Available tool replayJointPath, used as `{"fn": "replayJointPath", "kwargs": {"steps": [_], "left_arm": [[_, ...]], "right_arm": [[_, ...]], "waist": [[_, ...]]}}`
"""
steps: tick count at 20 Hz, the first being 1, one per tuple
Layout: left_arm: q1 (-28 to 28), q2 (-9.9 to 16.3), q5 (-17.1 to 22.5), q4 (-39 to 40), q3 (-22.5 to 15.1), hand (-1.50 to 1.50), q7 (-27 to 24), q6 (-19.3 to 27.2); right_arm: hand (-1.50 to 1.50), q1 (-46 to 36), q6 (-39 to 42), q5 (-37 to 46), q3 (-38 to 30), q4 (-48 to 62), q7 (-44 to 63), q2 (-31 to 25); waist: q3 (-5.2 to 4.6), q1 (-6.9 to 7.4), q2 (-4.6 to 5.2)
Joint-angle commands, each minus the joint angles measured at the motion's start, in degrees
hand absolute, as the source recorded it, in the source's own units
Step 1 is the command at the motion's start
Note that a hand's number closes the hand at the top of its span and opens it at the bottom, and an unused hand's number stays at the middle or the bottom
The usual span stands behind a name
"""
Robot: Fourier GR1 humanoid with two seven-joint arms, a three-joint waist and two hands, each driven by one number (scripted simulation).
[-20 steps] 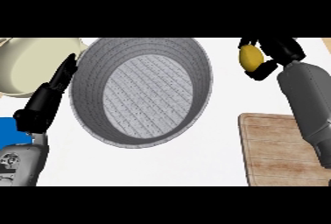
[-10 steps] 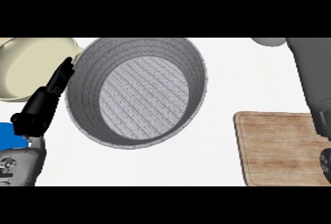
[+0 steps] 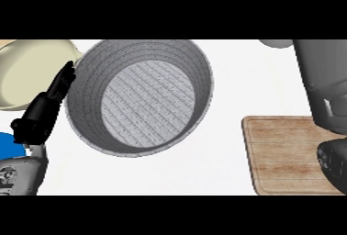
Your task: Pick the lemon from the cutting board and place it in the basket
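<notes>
The grey woven basket (image 3: 92,133) lies tilted at the centre left, and its inside shows nothing in it. My left hand (image 3: 44,110) stands open beside the basket's left rim, fingers straight and pointing up. The wooden cutting board (image 3: 281,156) lies at the lower right with nothing on its visible part. My right forearm (image 3: 325,92) crosses the board's right side and runs up past the picture's top, so the right hand is out of sight. No lemon shows anywhere.
A cream bowl (image 3: 27,69) sits at the upper left behind my left hand. A blue object (image 3: 10,144) peeks in at the left edge. White counter (image 3: 230,92) lies between the basket and the board.
One second ago my right hand held the lemon at the upper right. It has since risen out of the picture with the lemon, and only the forearm remains. The left hand stayed put.
</notes>
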Motion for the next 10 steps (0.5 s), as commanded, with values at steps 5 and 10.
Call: {"fn": "replayJointPath", "kwargs": {"steps": [5,10], "left_arm": [[0.76,1.0,0.39,0.54,1.4,0.0,-1.91,-1.45],[-0.9,0.84,0.51,-0.56,1.69,0.0,0.75,-1.35]], "right_arm": [[1.5,-7.33,-0.12,-1.67,1.71,0.12,12.63,7.35],[1.5,-7.27,1.39,-1.58,4.53,0.11,17.26,12.18]], "waist": [[-0.02,0.31,0.25],[0.0,0.03,0.13]]}}
